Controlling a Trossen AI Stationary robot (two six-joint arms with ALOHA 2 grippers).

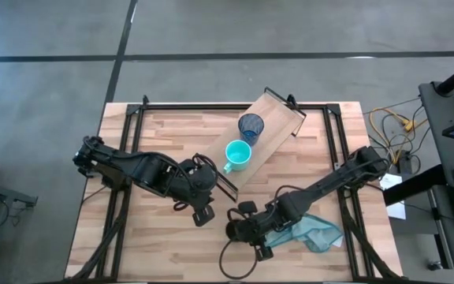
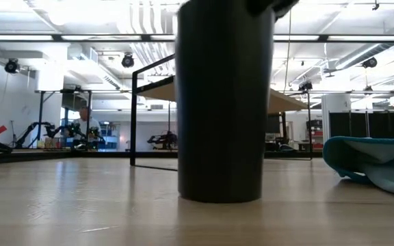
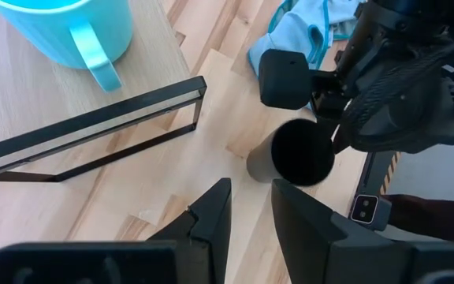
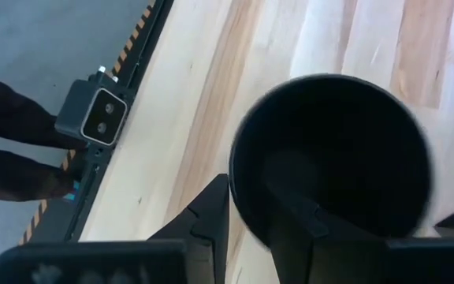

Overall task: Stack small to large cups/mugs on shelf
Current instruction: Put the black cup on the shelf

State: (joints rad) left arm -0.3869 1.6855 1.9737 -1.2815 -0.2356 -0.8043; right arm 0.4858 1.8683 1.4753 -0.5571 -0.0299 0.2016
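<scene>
The black cup [image 2: 221, 102] stands near the table's front edge, with my right gripper [image 1: 239, 229] part open around its rim. In the left wrist view the black cup [image 3: 298, 154] shows open end up, below my right gripper [image 3: 321, 87]. The teal mug [image 1: 237, 154] and the dark-blue tumbler [image 1: 251, 126] stand upright on the shelf [image 1: 278, 117], a light plank lying slantwise across the table's middle. My left gripper [image 1: 203, 209] hovers left of the black cup, beside the shelf's near wire end [image 3: 93, 134]. It is open by a narrow gap and holds nothing. My right gripper straddles the black cup's wall at the rim [image 4: 236, 170], not yet closed on it, one finger [image 4: 290, 209] inside the cup and the other outside. The fingers slant down from the table's right side. The cup is upright, and its base [image 2: 221, 197] looks to be on the tabletop.
A crumpled teal cloth [image 1: 318, 233] lies right of the black cup, under my right arm. Black frame rails run along the table's edges [image 1: 132, 118]. A small camera box [image 4: 101, 118] sits at the near edge. Bare wood lies near left.
</scene>
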